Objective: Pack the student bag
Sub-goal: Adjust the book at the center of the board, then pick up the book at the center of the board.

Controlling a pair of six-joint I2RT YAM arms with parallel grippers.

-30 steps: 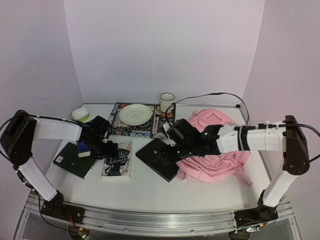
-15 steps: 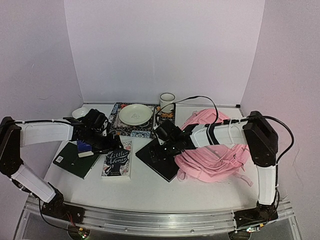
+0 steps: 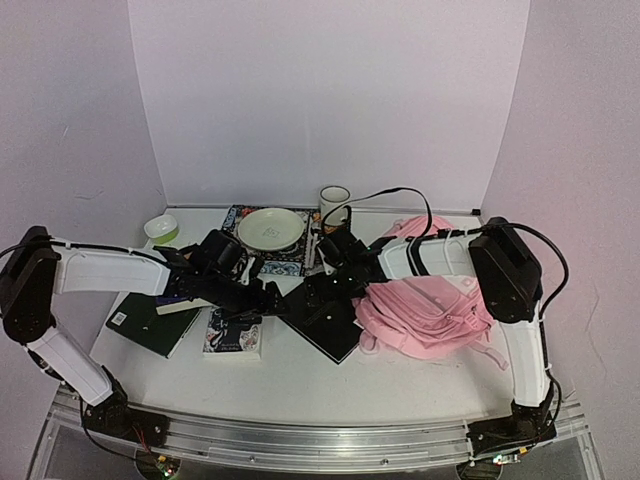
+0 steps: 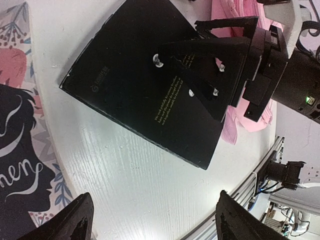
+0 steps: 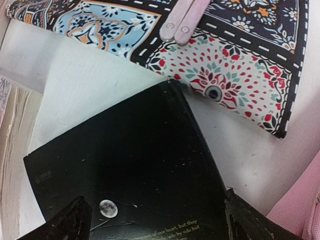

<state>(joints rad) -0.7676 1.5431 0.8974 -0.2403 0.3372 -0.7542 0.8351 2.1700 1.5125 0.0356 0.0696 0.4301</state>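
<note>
The student bag (image 3: 432,312), a soft pink backpack, lies at the right of the table. Its fabric shows in the left wrist view (image 4: 241,125) and at the edge of the right wrist view (image 5: 300,207). A black book (image 3: 330,322) lies flat just left of it. My right gripper (image 3: 322,292) hovers open over the book's far part (image 5: 140,170), its jaws wide with nothing held. My left gripper (image 3: 268,300) is open too, low over bare table beside the book's left edge (image 4: 145,95). The two grippers stand close together.
A "Little Women" book (image 3: 232,335) and a dark green book (image 3: 148,322) lie at the left. At the back are a patterned mat (image 3: 300,255) with a plate (image 3: 270,228), a mug (image 3: 334,203) and a green bowl (image 3: 160,229). Two pieces of cutlery rest on the mat.
My left gripper has moved right from the left-hand books toward the black book. My right gripper has swung left and back over the black book and opened wider.
</note>
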